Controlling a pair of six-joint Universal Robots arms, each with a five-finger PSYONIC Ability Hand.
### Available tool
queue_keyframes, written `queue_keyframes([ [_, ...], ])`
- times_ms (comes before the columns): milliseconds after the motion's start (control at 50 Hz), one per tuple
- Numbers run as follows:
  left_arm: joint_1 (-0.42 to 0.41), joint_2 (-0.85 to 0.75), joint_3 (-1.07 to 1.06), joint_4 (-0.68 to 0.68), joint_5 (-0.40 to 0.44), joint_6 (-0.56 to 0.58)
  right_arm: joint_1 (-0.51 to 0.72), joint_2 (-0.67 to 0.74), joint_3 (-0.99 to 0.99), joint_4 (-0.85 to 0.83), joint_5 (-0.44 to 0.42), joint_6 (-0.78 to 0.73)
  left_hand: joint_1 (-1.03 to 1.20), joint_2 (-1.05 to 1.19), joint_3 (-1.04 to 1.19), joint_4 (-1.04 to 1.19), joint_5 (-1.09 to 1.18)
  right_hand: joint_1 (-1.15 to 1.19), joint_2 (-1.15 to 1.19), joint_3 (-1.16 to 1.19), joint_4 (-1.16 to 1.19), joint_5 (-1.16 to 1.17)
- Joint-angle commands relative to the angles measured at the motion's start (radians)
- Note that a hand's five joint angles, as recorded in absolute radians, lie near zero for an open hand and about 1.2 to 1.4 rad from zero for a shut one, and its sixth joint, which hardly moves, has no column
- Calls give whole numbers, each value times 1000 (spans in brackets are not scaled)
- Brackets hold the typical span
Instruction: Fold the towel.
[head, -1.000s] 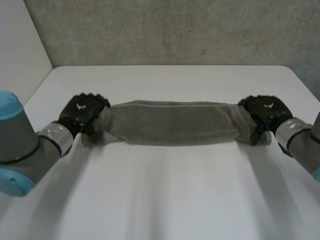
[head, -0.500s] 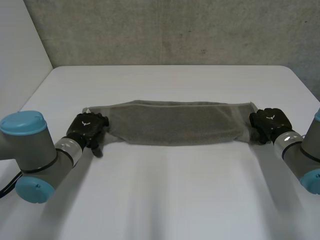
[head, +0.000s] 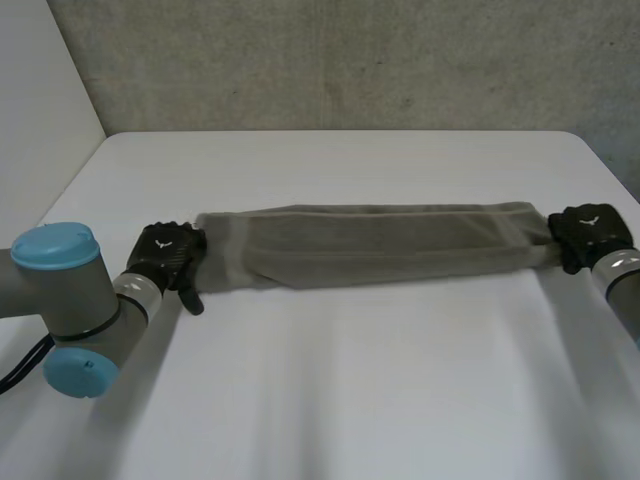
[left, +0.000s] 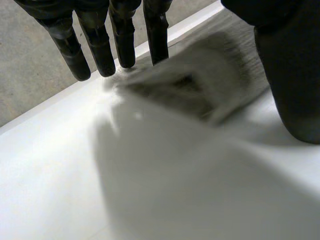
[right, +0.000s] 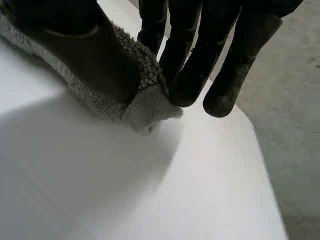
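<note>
The right hand (head: 590, 232) has dragged the towel (head: 380, 245) toward the table's (head: 330, 400) right edge, and it's pinching the end corner between thumb and fingers. The left hand (head: 165, 255), near the table's left edge, has let go, fingers straight, holding nothing. Looks like the folded band is being straightened out. Its long axis runs across the table, left edge to right.

From six o'clock the head camera overlooked the counter (head: 340, 400). Wrist cameras, close behind the left robot hand (left: 122, 40) and right robot hand (right: 195, 50), shared its towel (head: 370, 245).
</note>
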Motion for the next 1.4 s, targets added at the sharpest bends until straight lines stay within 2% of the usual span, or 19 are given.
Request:
queue_keyframes([
  [20,8,34,-24,-3,-6,-1,-100,-15,-55,46,-3,-72,12,15,17,24,3,73,94,87,66,81],
  [180,8,124,-67,0,-5,-3,-145,-28,-148,130,-5,-84,-5,-2,0,7,-15,73,94,87,66,81],
  [340,11,215,-79,-3,-2,-12,-75,-99,-333,248,3,-69,-26,-23,-21,-14,-35,73,94,87,66,81],
  [500,15,244,-76,-5,-2,-14,367,-44,-528,275,20,-60,-26,-23,-21,-14,-35,73,94,87,66,81],
  [560,11,246,-79,-6,-5,-15,452,-8,-559,275,18,-58,-26,-23,-21,-14,-35,73,94,87,66,81],
  [600,7,246,-82,-8,-6,-17,614,77,-618,273,12,-60,-26,-23,-21,-14,-35,73,94,87,66,81],
  [680,-2,255,-84,-11,-5,-18,728,202,-691,278,18,-61,9,12,14,21,0,73,94,87,66,81],
  [720,-5,266,-84,-11,-3,-18,773,265,-721,288,20,-71,59,62,64,71,49,-76,-55,-61,-82,-68],
  [760,-11,276,-84,-11,-2,-20,834,359,-769,314,44,-90,147,150,151,158,137,-966,-945,-952,-973,-958],
  [780,-18,284,-82,-11,0,-21,834,360,-769,314,44,-90,246,249,251,258,237,-971,-951,-957,-978,-963],
  [800,-18,284,-82,-11,0,-21,846,378,-781,324,72,-112,247,250,252,259,238,-1149,-1128,-1135,-1156,-1141],
  [900,-27,299,-76,-8,2,-33,842,340,-772,327,191,-130,826,829,830,837,816,-1149,-1128,-1135,-1156,-1141],
  [920,-28,303,-72,-6,2,-43,828,300,-751,327,224,-109,1035,1037,1039,1046,1025,-1149,-1128,-1135,-1156,-1141],
  [1040,-35,301,-33,-5,2,-81,730,136,-586,322,241,34,1037,1040,1041,1048,1027,-1149,-1128,-1135,-1156,-1141],
  [1140,-70,283,-1,-3,2,-109,598,-63,-335,299,187,185,1037,1040,1041,1048,1027,-1149,-1128,-1135,-1156,-1141],
  [1300,-166,180,62,6,9,-176,466,-182,-57,238,120,218,1037,1040,1041,1048,1027,-1149,-1128,-1135,-1156,-1141],
  [1340,-183,148,82,12,12,-178,455,-185,-15,221,117,218,999,1002,1004,1011,989,-1149,-1128,-1135,-1156,-1141],
  [1380,-220,80,131,14,14,-172,446,-186,23,205,113,218,684,687,688,695,674,-1149,-1128,-1135,-1156,-1141],
  [1400,-220,80,131,14,14,-172,435,-186,58,190,112,218,682,685,687,694,672,-1149,-1128,-1135,-1156,-1141],
])
